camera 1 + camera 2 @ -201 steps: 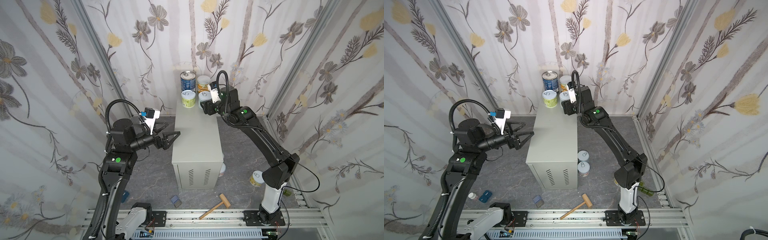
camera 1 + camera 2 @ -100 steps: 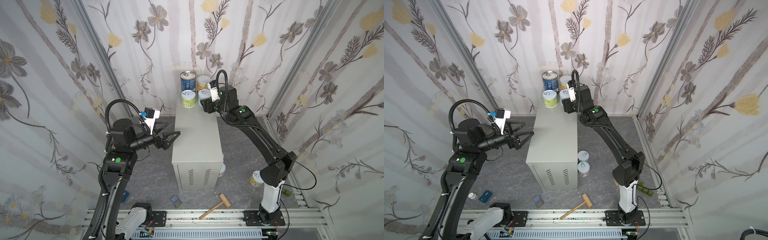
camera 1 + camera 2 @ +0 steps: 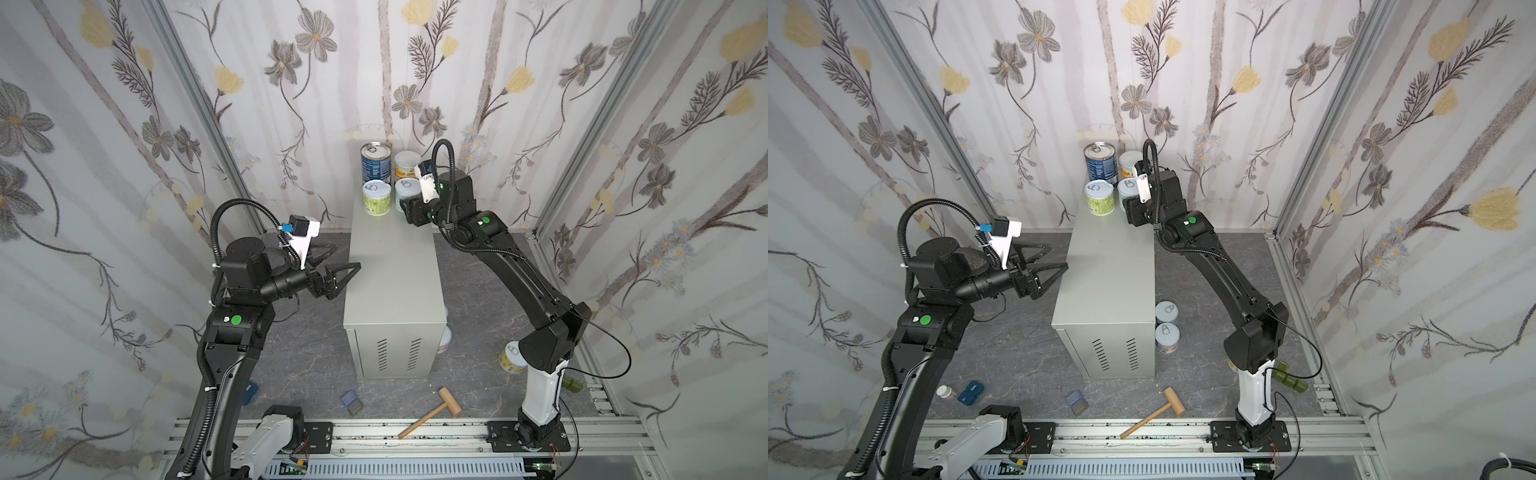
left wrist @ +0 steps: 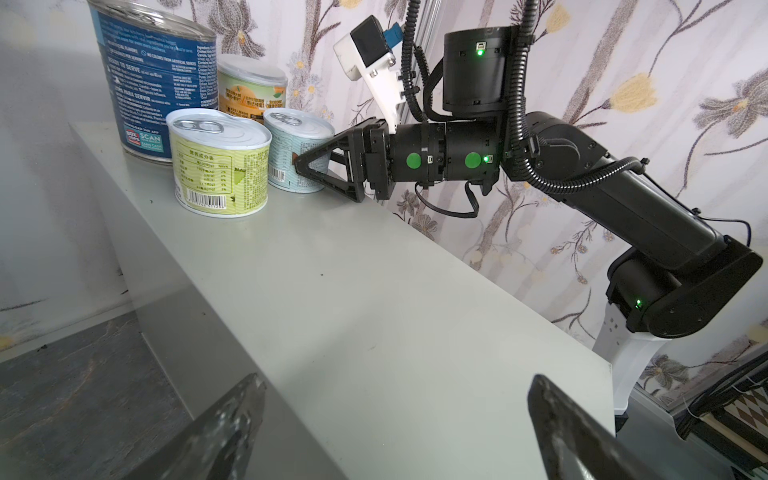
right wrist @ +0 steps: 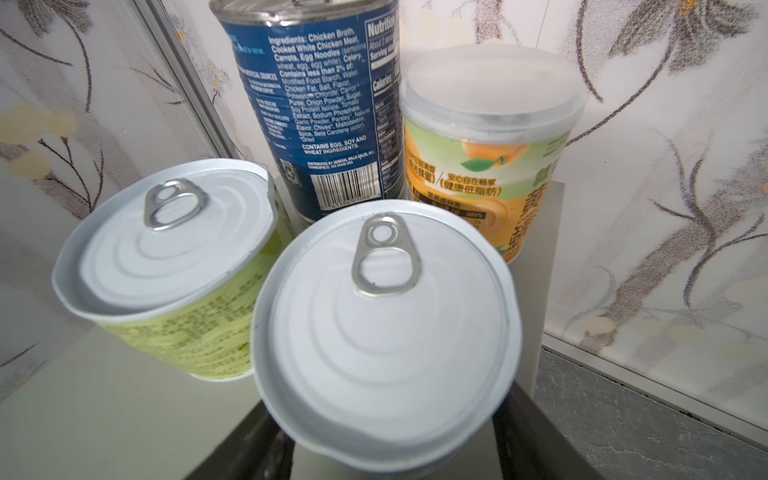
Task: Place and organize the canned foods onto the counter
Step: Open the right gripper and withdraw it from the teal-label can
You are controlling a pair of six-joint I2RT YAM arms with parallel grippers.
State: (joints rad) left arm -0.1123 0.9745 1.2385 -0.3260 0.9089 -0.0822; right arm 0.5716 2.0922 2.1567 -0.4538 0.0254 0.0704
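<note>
The counter (image 3: 392,266) (image 3: 1113,266) is a tall light-grey box with vent slots on its front. At the back of its top stand a tall blue can (image 3: 375,162) (image 5: 316,104), an orange-labelled can (image 3: 405,164) (image 5: 490,158) and a green can (image 3: 377,198) (image 4: 220,166). My right gripper (image 3: 406,204) (image 5: 386,436) is shut on a light-blue can (image 3: 404,192) (image 4: 297,141) beside the green one, a dark finger (image 5: 536,436) on each side. Off the counter's left side, at top height, my left gripper (image 3: 345,257) (image 4: 397,386) hangs open with nothing in it.
Two pale cans (image 3: 1166,311) (image 3: 1167,337) stand on the dark floor right of the counter, and a yellow can (image 3: 512,359) stands by the right arm's base. A wooden mallet (image 3: 432,411) and a small blue-grey block (image 3: 351,402) lie near the front rail.
My right gripper has carried the light-blue can slightly toward the back, closer to the other cans. The left arm has not moved.
</note>
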